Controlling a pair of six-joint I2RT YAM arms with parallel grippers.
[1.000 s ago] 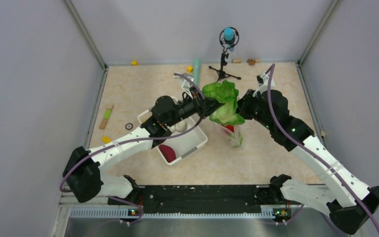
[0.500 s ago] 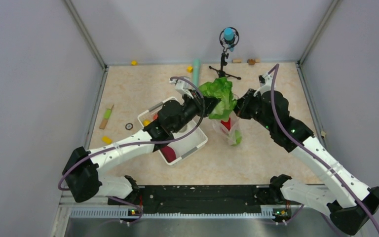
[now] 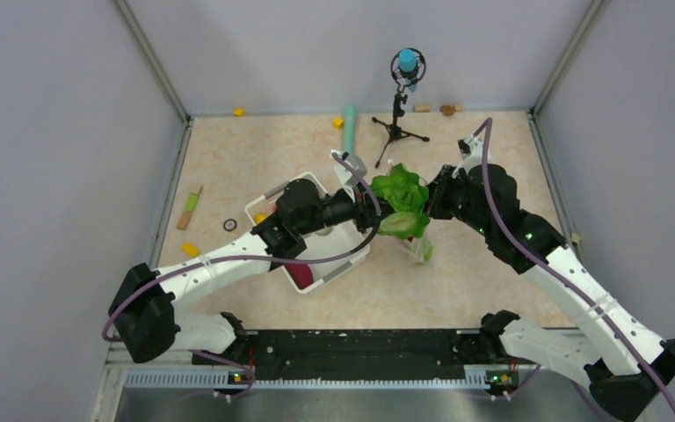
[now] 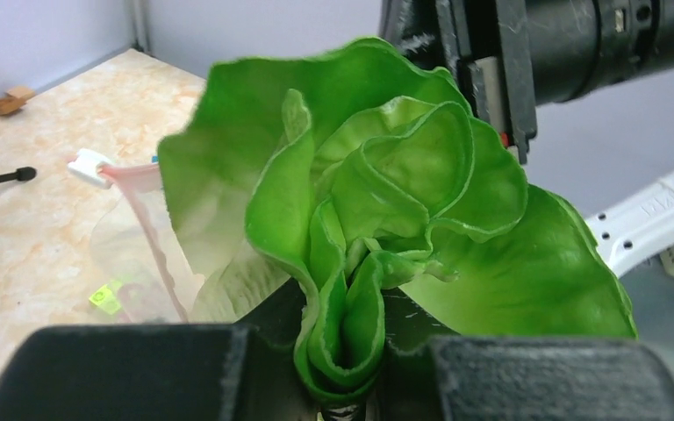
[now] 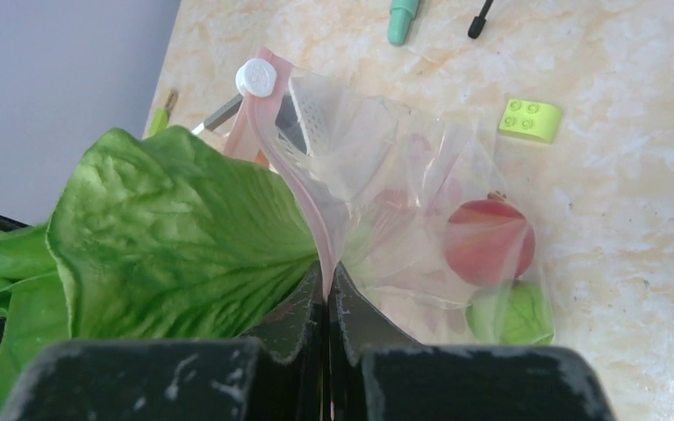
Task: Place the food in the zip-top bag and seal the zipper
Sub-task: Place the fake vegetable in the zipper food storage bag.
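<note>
My left gripper (image 3: 374, 207) (image 4: 347, 355) is shut on the stem end of the green leafy cabbage (image 3: 402, 198) (image 4: 386, 175) and holds it in the air against the mouth of the zip-top bag (image 3: 416, 243) (image 5: 386, 158). My right gripper (image 3: 429, 204) (image 5: 328, 285) is shut on the bag's mouth edge at the pinkish zipper (image 5: 303, 197) and holds it up. A red apple (image 5: 489, 241) and a green apple (image 5: 513, 313) lie inside the bag. A dark maroon root (image 3: 299, 271) lies in the white basket (image 3: 349, 262).
A microphone tripod (image 3: 397, 114) and a teal cylinder (image 3: 349, 115) stand behind the bag. A lime block (image 5: 531, 118) lies on the table beside the bag. Small blocks (image 3: 190, 209) and a ring (image 3: 228, 224) lie at the left. Walls close in three sides.
My left gripper has carried the cabbage down and toward me, from above the bag to its mouth. My right gripper has kept its hold on the bag.
</note>
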